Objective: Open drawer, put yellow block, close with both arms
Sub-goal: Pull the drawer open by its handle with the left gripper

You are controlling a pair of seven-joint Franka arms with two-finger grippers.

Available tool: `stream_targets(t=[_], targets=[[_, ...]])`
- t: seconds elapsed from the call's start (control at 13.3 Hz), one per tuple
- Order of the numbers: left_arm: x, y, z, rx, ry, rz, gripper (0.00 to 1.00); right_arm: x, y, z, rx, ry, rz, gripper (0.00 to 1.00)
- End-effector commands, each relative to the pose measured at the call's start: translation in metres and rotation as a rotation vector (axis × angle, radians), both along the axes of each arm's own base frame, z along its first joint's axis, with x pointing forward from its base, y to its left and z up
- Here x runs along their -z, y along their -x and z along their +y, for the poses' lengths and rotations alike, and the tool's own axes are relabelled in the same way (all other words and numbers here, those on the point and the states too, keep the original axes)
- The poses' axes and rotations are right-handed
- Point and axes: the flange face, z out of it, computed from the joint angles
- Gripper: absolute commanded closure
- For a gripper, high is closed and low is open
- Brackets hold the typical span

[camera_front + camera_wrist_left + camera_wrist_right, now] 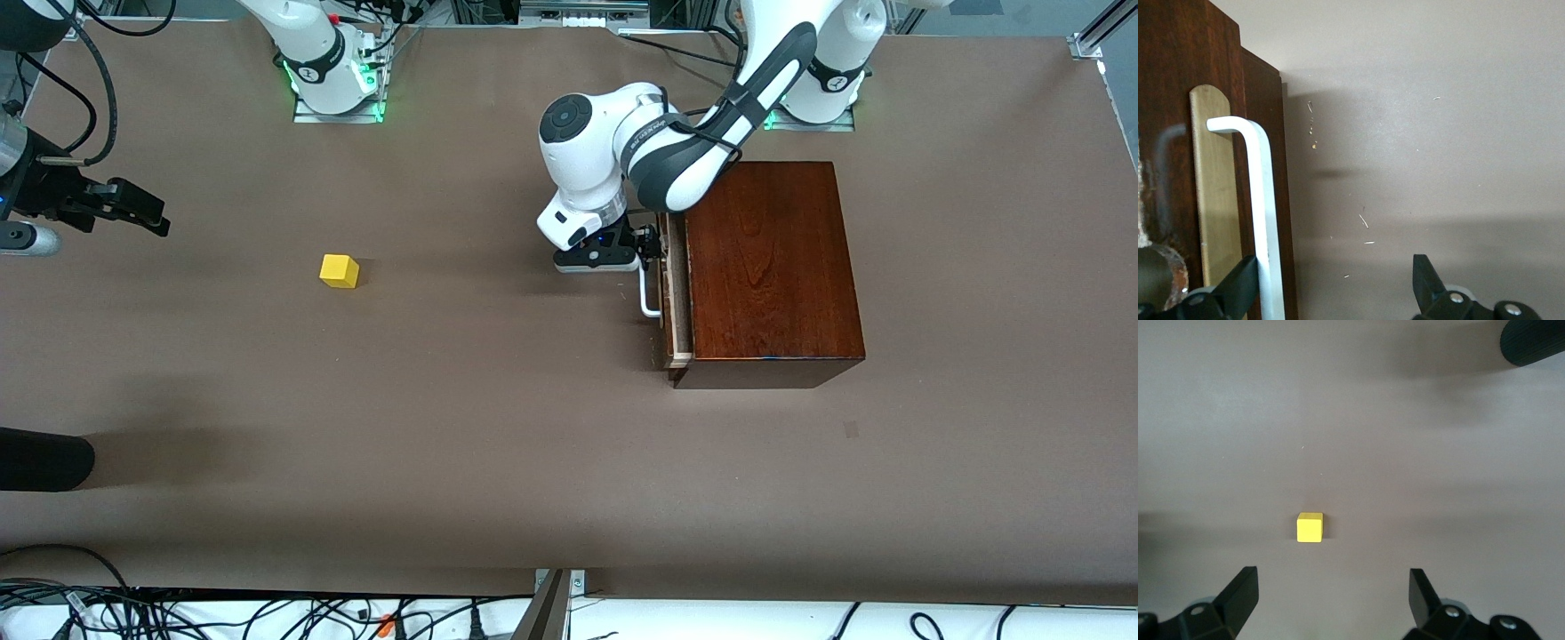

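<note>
Drawer [677,293] handle [1265,220] touches one finger of spread left claw [1335,293].

brown table [533,462], tangled cables [222,613]

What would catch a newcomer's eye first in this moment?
The dark reddish-brown wooden box at the left arm's end of the table, its drawer slightly pulled out. The left pincer is open at the white handle. The yellow block sits alone toward the right arm's end; the open right pincer waits nearby.
</note>
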Motion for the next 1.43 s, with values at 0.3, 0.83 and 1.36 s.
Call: stream_targets(t=[0.3,0.83,1.36], targets=[[-0.002,-0.006,-0.021,-0.006,0.051,0.0,0.0,-0.002,0.001,0.002,0.007,0.0,0.007,0.0],[-0.012,-0.014,-0.034,-0.028,0.102,-0.002,0.0,-0.003,0.002,0.002,0.007,0.0,0.007,0.0],[-0.013,-0.012,-0.04,-0.028,0.131,0.001,0.0,-0.002,0.002,0.003,0.005,0.0,0.008,0.0]])
